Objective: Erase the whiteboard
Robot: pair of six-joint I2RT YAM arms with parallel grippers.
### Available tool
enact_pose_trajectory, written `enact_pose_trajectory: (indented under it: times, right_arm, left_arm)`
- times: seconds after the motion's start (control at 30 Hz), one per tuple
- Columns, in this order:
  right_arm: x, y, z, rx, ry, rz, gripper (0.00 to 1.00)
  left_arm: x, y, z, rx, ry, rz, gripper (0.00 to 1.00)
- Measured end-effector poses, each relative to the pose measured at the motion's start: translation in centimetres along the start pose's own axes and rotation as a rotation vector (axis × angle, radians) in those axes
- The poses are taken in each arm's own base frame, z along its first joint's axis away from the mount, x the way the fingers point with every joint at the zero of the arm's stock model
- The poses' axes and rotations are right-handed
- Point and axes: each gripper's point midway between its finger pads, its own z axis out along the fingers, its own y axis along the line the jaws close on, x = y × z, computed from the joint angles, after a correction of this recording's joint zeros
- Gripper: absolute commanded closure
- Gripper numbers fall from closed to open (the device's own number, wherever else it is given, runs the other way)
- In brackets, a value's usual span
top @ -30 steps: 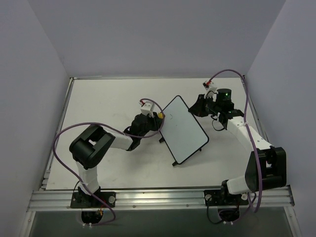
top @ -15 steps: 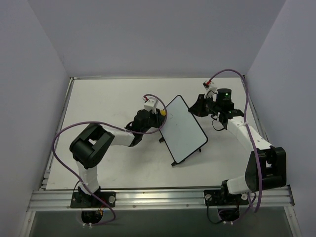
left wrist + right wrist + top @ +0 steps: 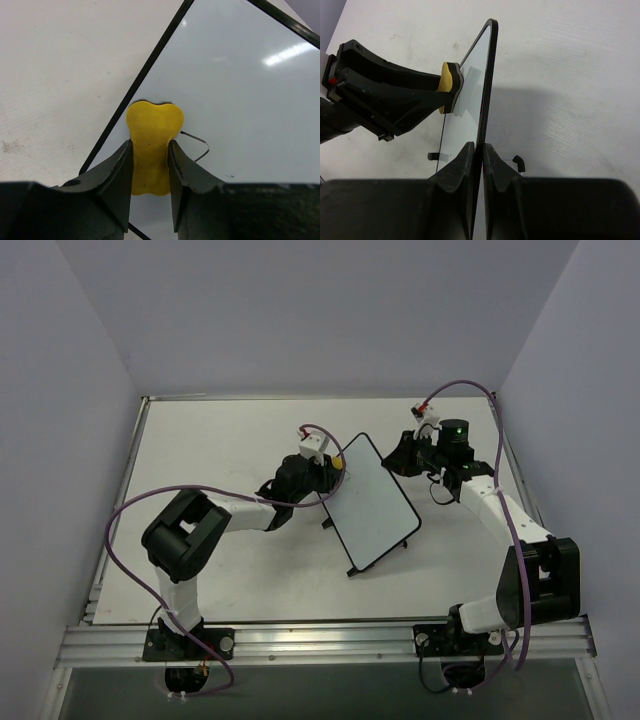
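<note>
Wiping step in hand: left tool point(image 3: 150, 147) clenched on yellow eraser point(image 3: 152, 125), set against the left rim of the whiteboard point(image 3: 375, 505), which stands tilted mid-bench point(image 3: 220, 440), right tool point(image 3: 476, 150) pinching its right edge; next, seemingly, a sweep rightward over the dark stroke point(image 3: 200, 145).

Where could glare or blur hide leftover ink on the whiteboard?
Left wrist: a glare streak crosses the whiteboard at upper right; the ink stroke beside the yellow eraser is sharp. Right wrist: board nearly edge-on, face unreadable. Top external: even light, the ink stroke small and faint.
</note>
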Motion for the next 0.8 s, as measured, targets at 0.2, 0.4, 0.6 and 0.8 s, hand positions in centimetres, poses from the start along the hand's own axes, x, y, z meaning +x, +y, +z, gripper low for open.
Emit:
enact_pose_trajectory:
  times: [0.2, 0.4, 0.6, 0.8]
  right_arm:
    - [0.1, -0.1, 0.0, 0.007, 0.002, 0.002, 1.0]
    - [0.2, -0.5, -0.1, 0.026, 0.008, 0.009, 1.0]
    - [0.6, -1.1, -0.2, 0.057, 0.018, 0.018, 1.0]
    - [0.5, -1.1, -0.2, 0.057, 0.017, 0.017, 1.0]
  left_arm:
    - [0.4, -1.0, -0.1, 0.019, 0.005, 0.024, 0.98]
    - [0.7, -3.1, -0.3, 0.047, -0.008, 0.047, 0.98]
    - [1.6, -5.1, -1.2, 0.055, -0.035, 0.076, 0.98]
    - [2.5, -8.0, -3.1, 0.099, -0.045, 0.087, 0.98]
